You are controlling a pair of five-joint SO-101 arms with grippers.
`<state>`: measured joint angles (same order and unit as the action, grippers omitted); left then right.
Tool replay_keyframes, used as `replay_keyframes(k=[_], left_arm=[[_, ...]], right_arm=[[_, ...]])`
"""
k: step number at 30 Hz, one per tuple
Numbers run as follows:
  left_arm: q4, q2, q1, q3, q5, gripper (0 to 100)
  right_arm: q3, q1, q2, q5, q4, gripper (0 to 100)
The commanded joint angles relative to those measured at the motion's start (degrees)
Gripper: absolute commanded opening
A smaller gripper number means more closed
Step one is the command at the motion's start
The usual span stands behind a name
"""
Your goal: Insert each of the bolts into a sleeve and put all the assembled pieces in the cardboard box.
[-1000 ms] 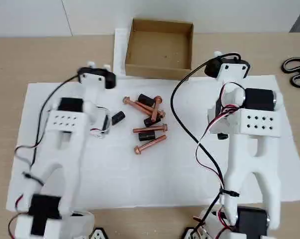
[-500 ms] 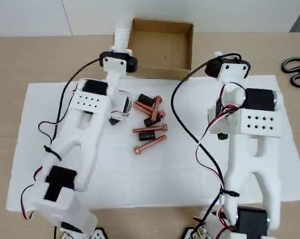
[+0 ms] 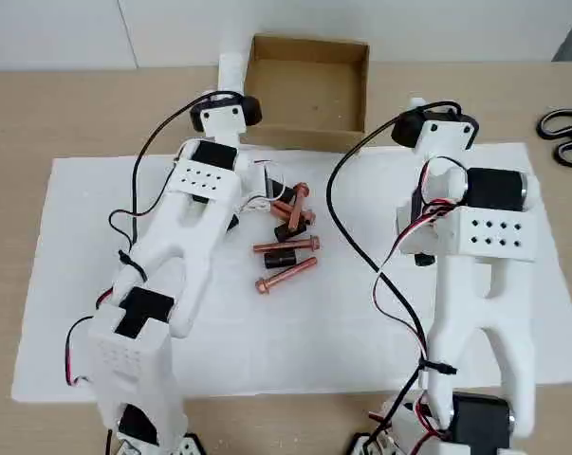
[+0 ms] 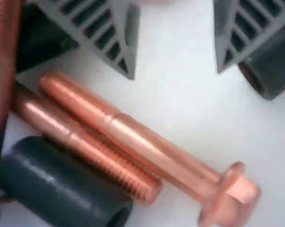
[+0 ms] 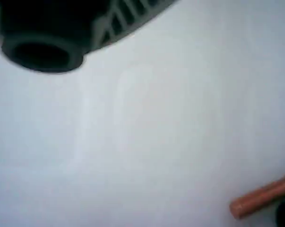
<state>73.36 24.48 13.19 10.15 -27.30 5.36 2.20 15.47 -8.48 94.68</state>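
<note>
My left gripper (image 4: pixel 175 52) hangs open just above the pile, its grey ribbed fingers (image 4: pixel 109 38) spread apart. Under it lie two copper bolts (image 4: pixel 147 156) side by side. One black sleeve (image 4: pixel 57 189) rests beside them and another sleeve (image 4: pixel 270 71) sits by one fingertip. From above, the left arm (image 3: pixel 205 190) stretches over the pile's left part, where bolts (image 3: pixel 286 245) and sleeves (image 3: pixel 280 259) lie on the white sheet. The right gripper (image 3: pixel 423 254) is off to the right, low over the sheet, shut on a black sleeve (image 5: pixel 38 47). The cardboard box (image 3: pixel 304 136) stands behind.
A white paper sheet (image 3: pixel 267 332) covers the middle of the wooden table. Scissors (image 3: pixel 565 133) lie at the far right edge. A lone bolt tip (image 5: pixel 263 196) shows in the right wrist view. The right arm's black cable (image 3: pixel 347 237) loops beside the pile.
The left arm has swung from the sheet's left side to the right, over the pile of bolts and sleeves. The right arm has kept still.
</note>
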Motion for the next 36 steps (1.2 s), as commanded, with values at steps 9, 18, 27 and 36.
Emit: replay_keyframes(k=[9, 18, 27, 36], left_arm=[[-7.47, -0.35, -1.23, 2.51, -20.48, 11], [-7.56, -0.26, -1.23, 1.80, -24.70, 11], [-14.24, -0.26, -1.23, -4.62, -34.02, 11], [-17.58, -0.26, -1.23, -7.25, -34.11, 11]], right_arm=[[-3.16, 0.40, 1.98, 0.70, 0.04, 0.4], [-3.16, 0.48, 1.98, 0.70, 0.31, 0.4], [-3.16, 0.48, 1.98, 0.70, 0.13, 0.4], [-3.16, 0.48, 1.98, 0.70, 0.13, 0.4]])
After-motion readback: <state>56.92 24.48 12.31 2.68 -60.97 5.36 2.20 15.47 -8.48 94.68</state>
